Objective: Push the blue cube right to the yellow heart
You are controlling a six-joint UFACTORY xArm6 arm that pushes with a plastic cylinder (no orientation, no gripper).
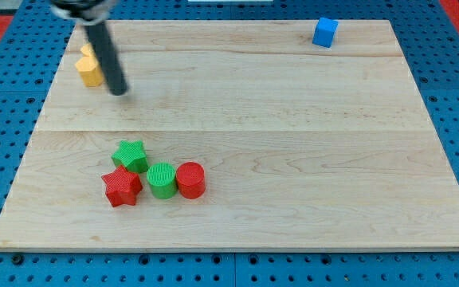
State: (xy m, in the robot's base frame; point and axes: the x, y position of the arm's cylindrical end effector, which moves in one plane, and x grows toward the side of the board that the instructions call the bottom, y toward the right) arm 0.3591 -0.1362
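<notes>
The blue cube (324, 32) sits near the top edge of the wooden board, toward the view's right. A yellow block (89, 69) lies at the view's upper left, partly hidden by my rod; its shape is hard to make out. My tip (119, 92) is moving fast, low over the board, just right of and slightly below the yellow block, far to the left of the blue cube.
A cluster sits at the lower left: a green star (130, 155), a red star (121, 187), a green cylinder (162, 179) and a red cylinder (190, 179). The board (293, 159) lies on a blue pegboard surface.
</notes>
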